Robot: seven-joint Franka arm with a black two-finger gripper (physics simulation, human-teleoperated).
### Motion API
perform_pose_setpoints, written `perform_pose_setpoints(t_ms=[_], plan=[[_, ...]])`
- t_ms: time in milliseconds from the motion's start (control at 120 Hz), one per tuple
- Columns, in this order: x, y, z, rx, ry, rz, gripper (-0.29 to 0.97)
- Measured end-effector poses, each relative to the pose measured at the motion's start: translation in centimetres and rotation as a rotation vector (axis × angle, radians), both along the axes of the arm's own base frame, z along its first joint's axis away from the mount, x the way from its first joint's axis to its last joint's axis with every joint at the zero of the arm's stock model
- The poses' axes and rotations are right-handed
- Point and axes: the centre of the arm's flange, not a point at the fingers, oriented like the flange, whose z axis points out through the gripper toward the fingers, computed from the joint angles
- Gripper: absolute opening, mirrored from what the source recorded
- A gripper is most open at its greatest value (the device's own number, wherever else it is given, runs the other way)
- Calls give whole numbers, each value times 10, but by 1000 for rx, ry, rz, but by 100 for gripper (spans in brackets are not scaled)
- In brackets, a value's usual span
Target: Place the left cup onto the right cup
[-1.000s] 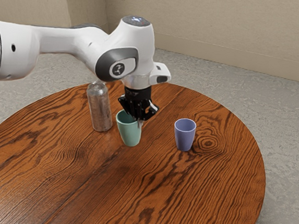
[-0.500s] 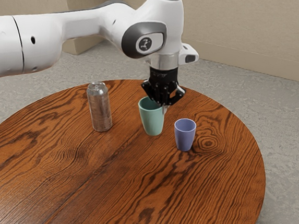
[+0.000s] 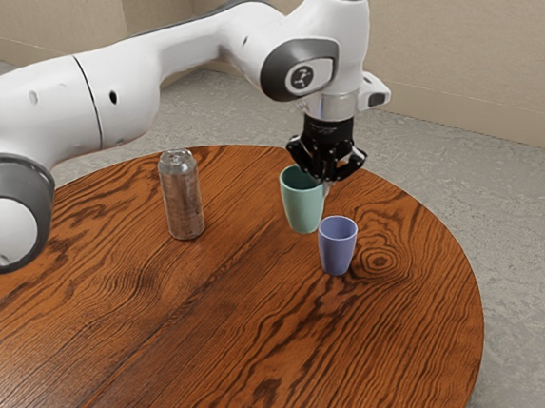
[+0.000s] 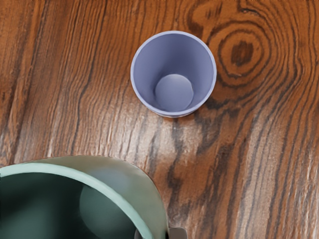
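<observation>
The gripper (image 3: 323, 176) pinches the rim of the green cup (image 3: 301, 202), holding it upright above the table (image 3: 240, 354). The purple cup (image 3: 336, 244) stands just beside it, toward the exterior view's right, with the two apart. In the wrist view, bare wood surrounds the purple cup (image 4: 173, 73) on all sides. The can (image 3: 182, 194) stands well apart from both cups, and the table edge is distant.

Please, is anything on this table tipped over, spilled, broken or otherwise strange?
Nothing stands out. The can and the purple cup stand upright on the table. The green cup hangs by its rim in the gripper, about upright. Both cups look empty and whole.
</observation>
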Motion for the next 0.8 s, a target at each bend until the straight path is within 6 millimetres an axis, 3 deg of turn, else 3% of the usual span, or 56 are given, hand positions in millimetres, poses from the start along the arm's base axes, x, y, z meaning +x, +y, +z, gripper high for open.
perform_pose_setpoints(t_ms=[200,358,608,800], plan=[[6,-6,6,10,-57,4,-11],[18,-9,1,4,-107,2,-11],[22,-30,7,1,-199,-40,-11],[28,-35,0,-1,-235,-53,-11]])
